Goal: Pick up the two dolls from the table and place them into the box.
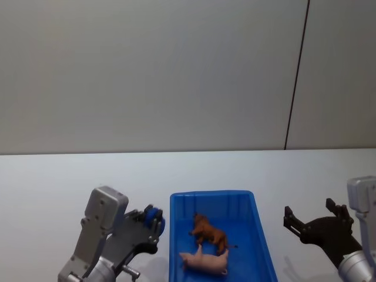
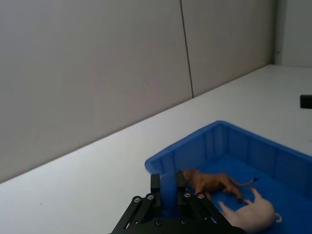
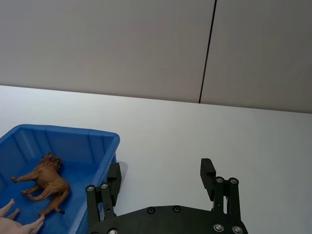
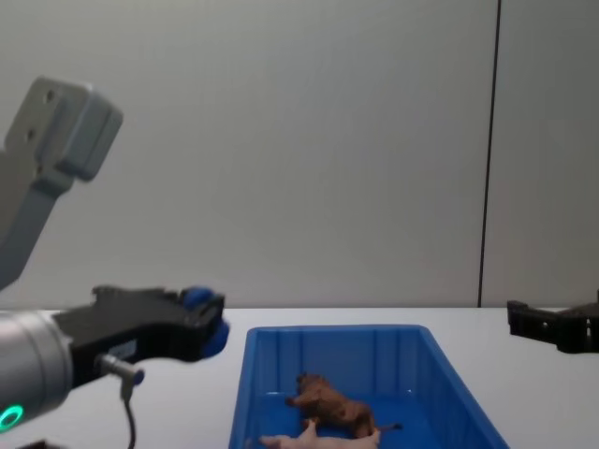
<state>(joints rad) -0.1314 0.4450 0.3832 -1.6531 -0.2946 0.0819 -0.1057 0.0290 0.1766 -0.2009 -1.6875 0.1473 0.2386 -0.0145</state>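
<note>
While both dolls lie inside the blue box (image 1: pixel 258 235), neither is touched by a gripper. The brown lion doll (image 1: pixel 210 233) is seen on the box floor, with the pink doll (image 1: pixel 205 262) on its side just beside it, nearer the robot. The left gripper (image 1: pixel 154 221) is held above the table (image 1: pixel 59 182) just left of the box, its fingers (image 2: pixel 155 187) nearly closed on a blue object. The right gripper (image 1: pixel 310 218) is held right of the box, fingers spread and empty.
</note>
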